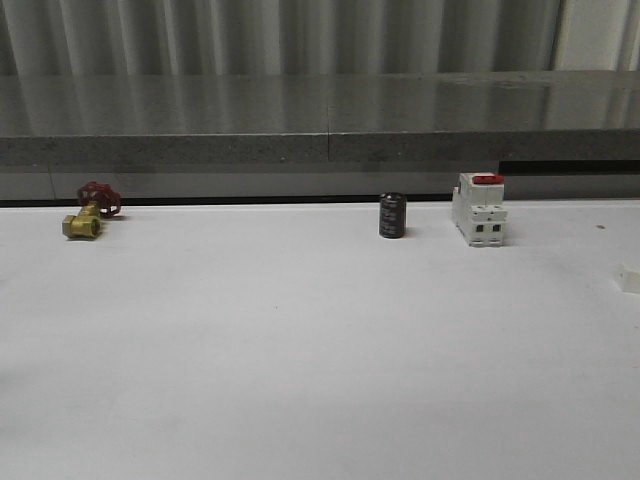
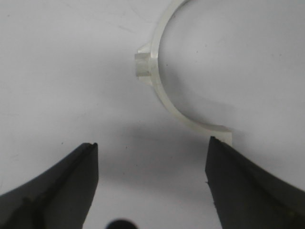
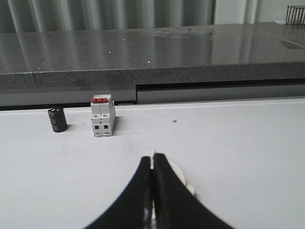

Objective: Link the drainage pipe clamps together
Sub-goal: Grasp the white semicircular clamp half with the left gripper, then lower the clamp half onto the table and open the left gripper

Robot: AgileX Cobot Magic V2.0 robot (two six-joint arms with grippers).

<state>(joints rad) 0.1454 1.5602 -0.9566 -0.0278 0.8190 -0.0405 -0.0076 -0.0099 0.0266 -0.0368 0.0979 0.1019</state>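
Observation:
One drainage pipe clamp (image 2: 157, 81), a white half-ring with a small tab on its outer side, lies flat on the white table. My left gripper (image 2: 152, 141) is open just short of it, one fingertip close to the ring's end flange. Nothing sits between its fingers. A second white clamp (image 3: 178, 175) is pinched edge-on in my right gripper (image 3: 153, 155), which is shut on it. A thin white strip shows between the fingertips, and the curved body sticks out to one side behind the fingers.
At the table's back stand a white breaker with a red top (image 1: 479, 208), a black cylinder (image 1: 392, 215) and a brass valve with a red handle (image 1: 85, 220). A grey stone ledge (image 1: 320, 150) runs behind them. A small white piece (image 1: 630, 277) shows at the right edge.

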